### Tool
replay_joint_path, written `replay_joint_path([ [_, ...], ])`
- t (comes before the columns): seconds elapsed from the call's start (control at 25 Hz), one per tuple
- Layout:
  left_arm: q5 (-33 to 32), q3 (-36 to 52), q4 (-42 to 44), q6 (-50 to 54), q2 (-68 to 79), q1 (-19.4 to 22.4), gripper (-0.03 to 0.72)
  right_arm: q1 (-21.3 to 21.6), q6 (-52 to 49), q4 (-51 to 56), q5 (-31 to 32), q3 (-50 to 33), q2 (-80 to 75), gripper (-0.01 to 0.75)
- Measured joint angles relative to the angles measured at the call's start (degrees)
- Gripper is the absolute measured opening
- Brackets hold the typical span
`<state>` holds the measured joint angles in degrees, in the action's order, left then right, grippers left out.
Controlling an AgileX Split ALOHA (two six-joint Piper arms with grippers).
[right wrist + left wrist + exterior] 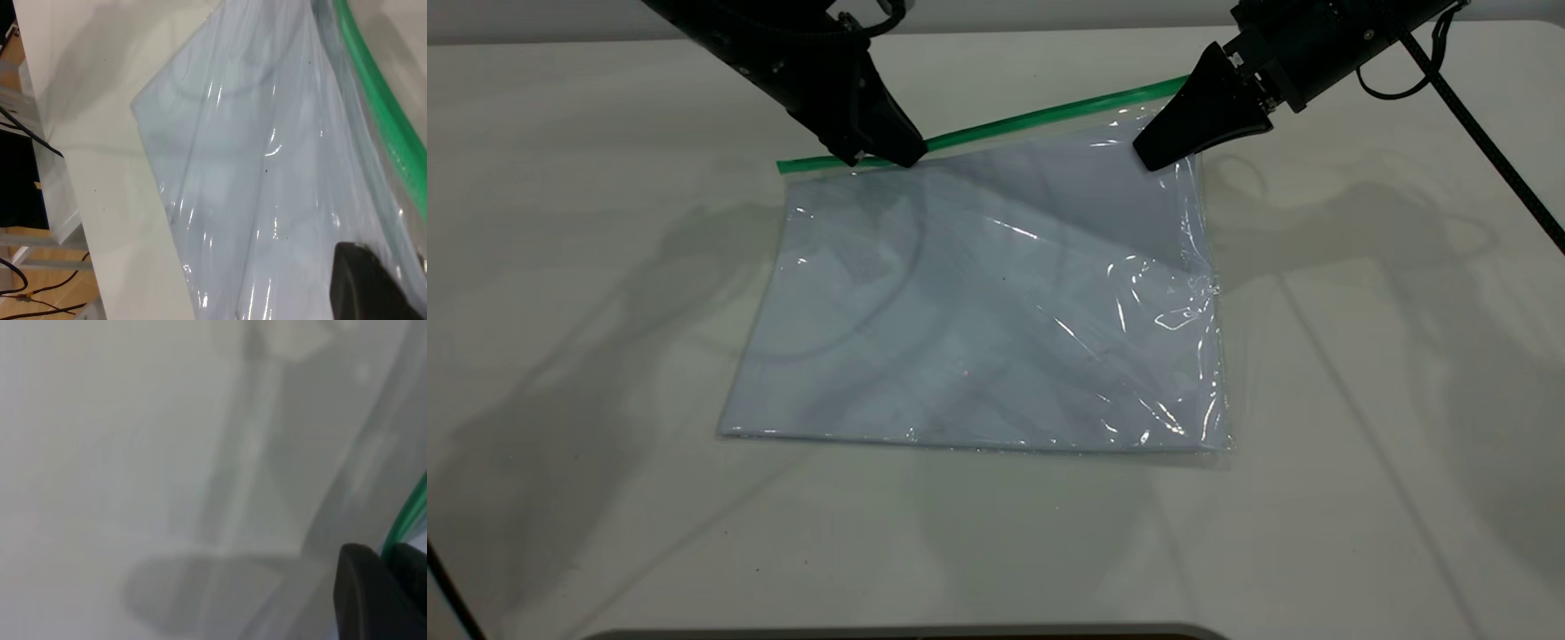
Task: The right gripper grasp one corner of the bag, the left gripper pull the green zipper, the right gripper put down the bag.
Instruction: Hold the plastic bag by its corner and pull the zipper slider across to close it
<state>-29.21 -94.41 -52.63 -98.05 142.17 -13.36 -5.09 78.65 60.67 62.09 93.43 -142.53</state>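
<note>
Exterior view, bag (pixel 996 302) holding pale sheets (pixel 925 329), left gripper (pixel 889 156) pinching green zipper (pixel 1049 114), right gripper (pixel 1152 158) pinching corner.

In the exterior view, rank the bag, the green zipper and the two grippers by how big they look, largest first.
1. The bag.
2. The green zipper, long but thin.
3. The left gripper and the right gripper look alike, so no ranking.

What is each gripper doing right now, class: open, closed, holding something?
Left gripper: shut on the green zipper.
Right gripper: shut on the bag corner.
</note>
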Motion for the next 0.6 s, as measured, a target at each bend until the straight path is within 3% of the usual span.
replay_joint_path([
  [0.6,0.4,0.1,3.1,-0.7,0.2,5.9,0.069,0.1,0.2,0.2,0.0,0.0,0.0,0.036],
])
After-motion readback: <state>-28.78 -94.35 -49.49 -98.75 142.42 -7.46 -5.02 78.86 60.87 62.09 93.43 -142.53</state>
